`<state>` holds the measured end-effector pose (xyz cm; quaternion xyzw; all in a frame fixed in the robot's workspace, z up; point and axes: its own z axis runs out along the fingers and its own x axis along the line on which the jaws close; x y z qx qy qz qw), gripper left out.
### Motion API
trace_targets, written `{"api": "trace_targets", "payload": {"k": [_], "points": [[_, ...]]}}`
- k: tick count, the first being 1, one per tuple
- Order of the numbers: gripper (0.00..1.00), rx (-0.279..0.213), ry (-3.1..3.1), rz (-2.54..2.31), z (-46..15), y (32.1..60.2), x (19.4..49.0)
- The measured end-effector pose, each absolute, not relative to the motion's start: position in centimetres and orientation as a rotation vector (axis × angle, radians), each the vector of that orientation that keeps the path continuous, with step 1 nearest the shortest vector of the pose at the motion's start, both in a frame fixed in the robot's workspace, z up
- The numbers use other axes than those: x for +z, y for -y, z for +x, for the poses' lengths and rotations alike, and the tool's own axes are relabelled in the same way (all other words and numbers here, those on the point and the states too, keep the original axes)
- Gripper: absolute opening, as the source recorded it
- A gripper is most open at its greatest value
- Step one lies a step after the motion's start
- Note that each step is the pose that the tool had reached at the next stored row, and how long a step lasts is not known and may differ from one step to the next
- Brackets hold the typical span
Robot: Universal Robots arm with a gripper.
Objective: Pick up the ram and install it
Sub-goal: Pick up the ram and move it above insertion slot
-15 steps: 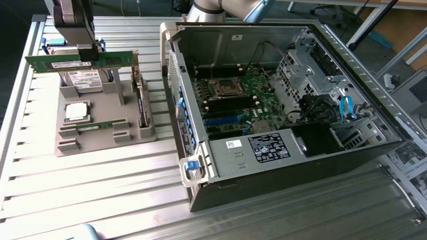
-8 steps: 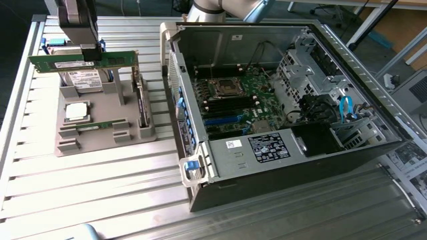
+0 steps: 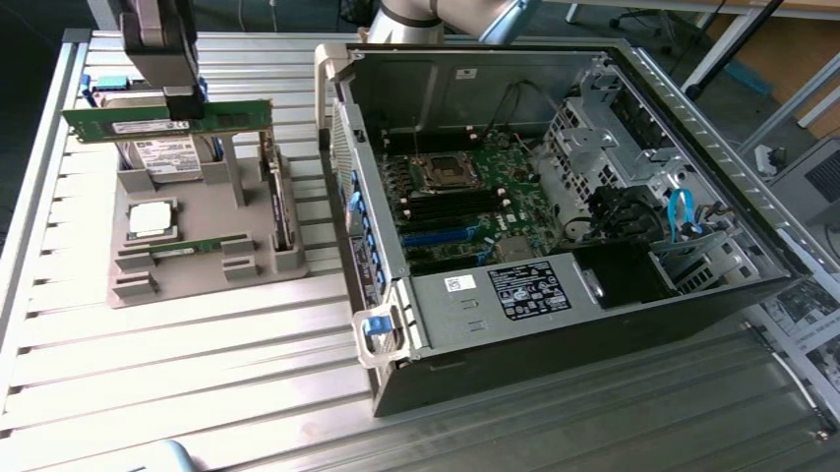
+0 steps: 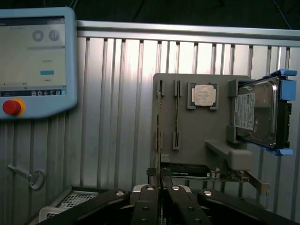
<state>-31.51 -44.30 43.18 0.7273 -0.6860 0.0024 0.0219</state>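
Observation:
The ram [image 3: 132, 126] is a long green stick with a white label. It hangs level above the grey parts holder [image 3: 197, 270] at the exterior view's left. My gripper [image 3: 184, 102] comes down from above and is shut on the stick's upper edge near its middle. In the wrist view the black fingers [image 4: 149, 201] are pressed together around the ram [image 4: 160, 140], which shows edge-on as a thin line. The open computer case [image 3: 630, 88] lies to the exterior view's right, with the motherboard [image 3: 493, 167] and its memory slots [image 3: 447, 211] exposed.
The holder also carries a silver processor chip [image 3: 151, 218], a hard drive [image 3: 164, 155] and another green stick [image 3: 197, 246]. In the wrist view a teach pendant [image 4: 33, 61] and a key [image 4: 28, 176] lie on the ribbed metal table [image 4: 117, 117].

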Motion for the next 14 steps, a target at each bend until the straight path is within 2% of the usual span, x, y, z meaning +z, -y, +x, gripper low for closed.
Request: {"api": "trace_targets", "payload": {"k": [14], "points": [[0.13, 0.003, 2.123, 2.251, -30.72, 44.3, 43.18]]}}
